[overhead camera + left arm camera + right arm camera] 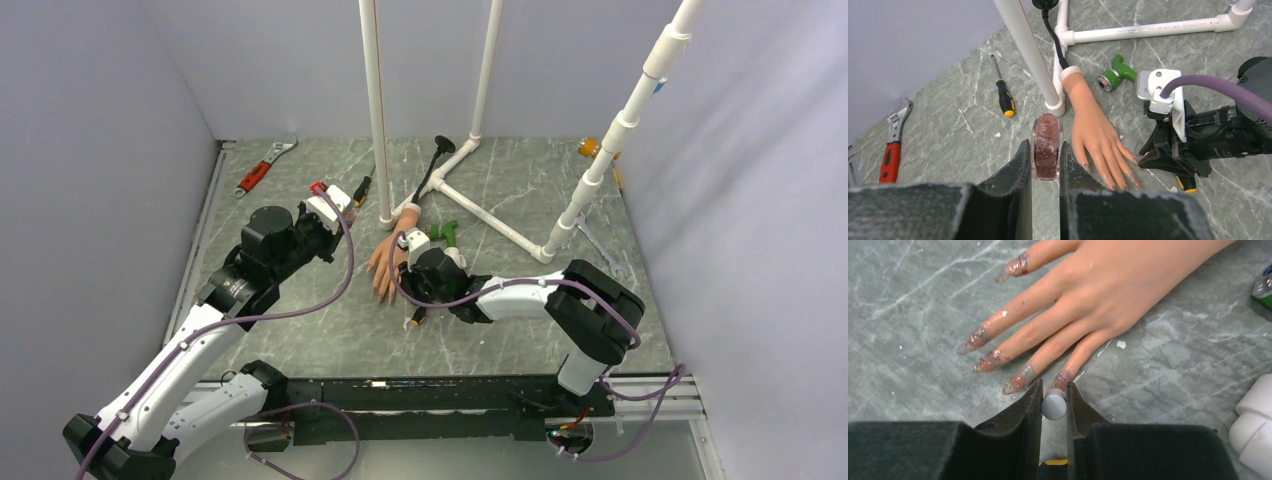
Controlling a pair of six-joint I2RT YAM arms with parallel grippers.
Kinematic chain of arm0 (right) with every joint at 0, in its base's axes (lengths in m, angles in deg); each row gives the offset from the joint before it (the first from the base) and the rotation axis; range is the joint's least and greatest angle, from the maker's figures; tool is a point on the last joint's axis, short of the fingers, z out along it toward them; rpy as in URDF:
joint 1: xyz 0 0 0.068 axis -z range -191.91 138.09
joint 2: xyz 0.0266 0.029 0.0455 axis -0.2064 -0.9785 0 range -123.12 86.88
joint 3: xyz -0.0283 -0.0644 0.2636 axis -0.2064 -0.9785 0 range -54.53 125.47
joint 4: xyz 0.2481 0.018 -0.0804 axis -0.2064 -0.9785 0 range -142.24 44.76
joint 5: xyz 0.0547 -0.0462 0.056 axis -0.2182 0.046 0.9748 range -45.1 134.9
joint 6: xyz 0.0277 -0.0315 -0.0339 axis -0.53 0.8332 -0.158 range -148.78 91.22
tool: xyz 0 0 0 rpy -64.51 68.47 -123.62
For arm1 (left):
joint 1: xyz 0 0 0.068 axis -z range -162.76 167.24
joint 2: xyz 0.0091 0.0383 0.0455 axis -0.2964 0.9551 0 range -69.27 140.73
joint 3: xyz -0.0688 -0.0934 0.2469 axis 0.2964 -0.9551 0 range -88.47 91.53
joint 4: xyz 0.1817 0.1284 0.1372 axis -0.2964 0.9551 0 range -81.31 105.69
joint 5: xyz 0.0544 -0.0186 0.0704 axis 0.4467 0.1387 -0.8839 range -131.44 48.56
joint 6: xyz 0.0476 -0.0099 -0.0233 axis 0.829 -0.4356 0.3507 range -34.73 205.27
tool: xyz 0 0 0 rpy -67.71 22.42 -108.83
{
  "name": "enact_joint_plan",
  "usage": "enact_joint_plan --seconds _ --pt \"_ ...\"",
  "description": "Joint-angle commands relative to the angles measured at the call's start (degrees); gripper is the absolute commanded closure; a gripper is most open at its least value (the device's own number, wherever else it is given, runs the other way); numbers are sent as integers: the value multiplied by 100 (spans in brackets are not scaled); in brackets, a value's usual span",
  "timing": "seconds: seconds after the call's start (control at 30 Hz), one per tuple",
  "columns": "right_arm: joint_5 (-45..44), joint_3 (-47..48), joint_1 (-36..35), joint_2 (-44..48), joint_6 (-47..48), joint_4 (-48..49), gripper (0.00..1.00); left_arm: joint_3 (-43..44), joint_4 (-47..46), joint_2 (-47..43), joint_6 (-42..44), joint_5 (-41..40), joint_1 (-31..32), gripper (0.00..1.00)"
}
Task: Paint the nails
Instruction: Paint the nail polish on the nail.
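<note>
Beside peach rubber hand (1128, 285) | left gripper (1046, 148) clamped red glass polish bottle (1046, 142) for dipping | right gripper (1054, 390) pinched grey brush cap (1054, 407) at little nail (1062, 379)

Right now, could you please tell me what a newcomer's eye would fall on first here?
The peach mannequin hand lying palm-down mid-table, its long nails already glittery. The left gripper is shut on a reddish glitter polish bottle beside it, while the right gripper pinches a silver brush cap at the nearest fingertip.
</note>
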State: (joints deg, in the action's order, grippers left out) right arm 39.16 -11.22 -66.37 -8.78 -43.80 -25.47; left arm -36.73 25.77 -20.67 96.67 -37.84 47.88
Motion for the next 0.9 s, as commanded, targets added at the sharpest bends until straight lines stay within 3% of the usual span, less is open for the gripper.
enact_joint_plan --seconds 0.0,0.87 --pt "160 -136 5 156 -19 282 100 116 -187 0 69 -24 3 100" --pt "-39 -54 12 197 201 510 100 116 -179 0 73 -28 7 100"
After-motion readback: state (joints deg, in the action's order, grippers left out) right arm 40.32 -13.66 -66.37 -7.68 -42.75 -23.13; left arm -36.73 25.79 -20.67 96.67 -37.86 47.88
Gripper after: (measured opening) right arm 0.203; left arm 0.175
